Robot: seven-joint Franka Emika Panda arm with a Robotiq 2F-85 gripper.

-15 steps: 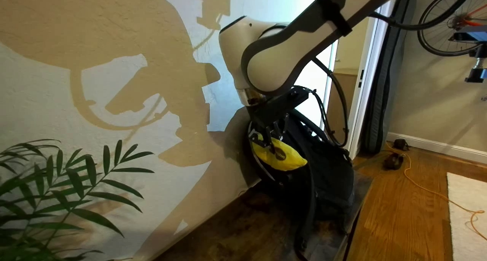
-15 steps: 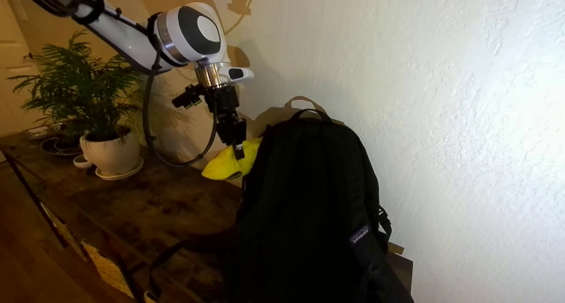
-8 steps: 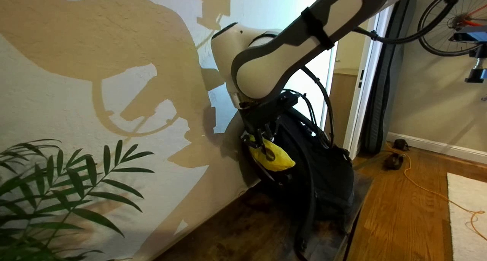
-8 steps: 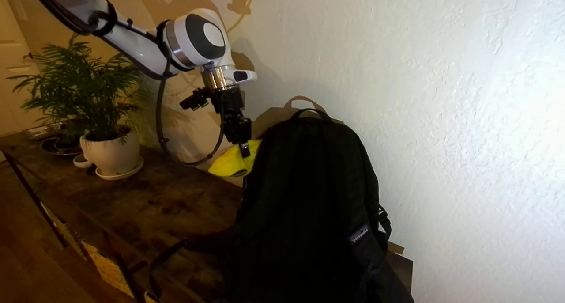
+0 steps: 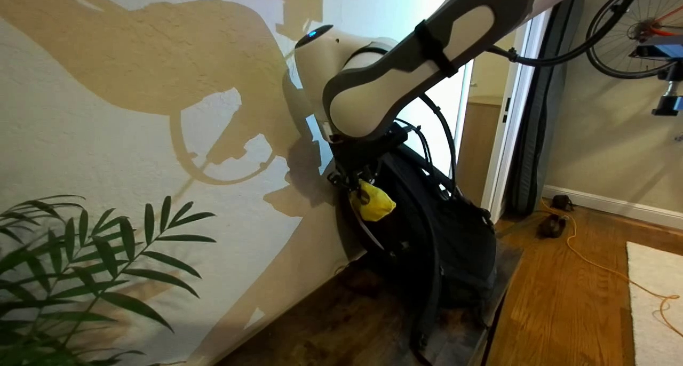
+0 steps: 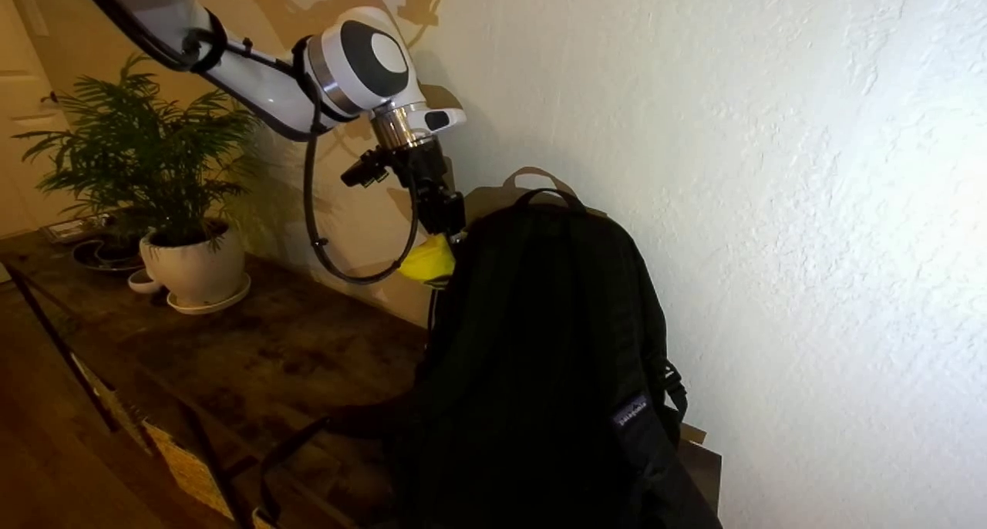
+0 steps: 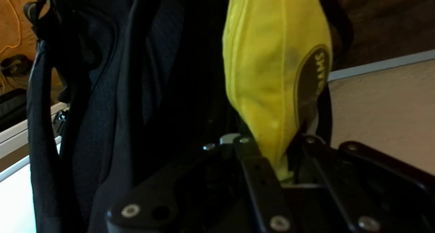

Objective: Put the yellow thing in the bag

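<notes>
The yellow thing, a bright yellow fabric pouch with a dark oval label, shows in both exterior views [image 5: 376,203] [image 6: 429,262] and large in the wrist view [image 7: 268,56]. My gripper [image 5: 358,191] is shut on it; in the wrist view its two fingers [image 7: 277,139] pinch the pouch's narrow end. The bag, a big black backpack, stands upright on the dark wooden surface in both exterior views [image 5: 461,264] [image 6: 532,359]. The pouch is held high beside the bag's upper edge, partly hidden behind it in an exterior view. I cannot tell whether they touch. The bag's opening is not clearly visible.
The textured wall [image 6: 771,205] is close behind the bag and the gripper. A potted plant [image 6: 193,267] stands on the wooden surface [image 6: 308,359]. A loose bag strap [image 6: 289,444] lies across that surface. A black cable loop [image 6: 312,236] hangs from my arm.
My gripper has carried the yellow pouch closer to the wall and toward the bag's top edge, and tilted. More of the pouch is now hidden behind the bag in an exterior view.
</notes>
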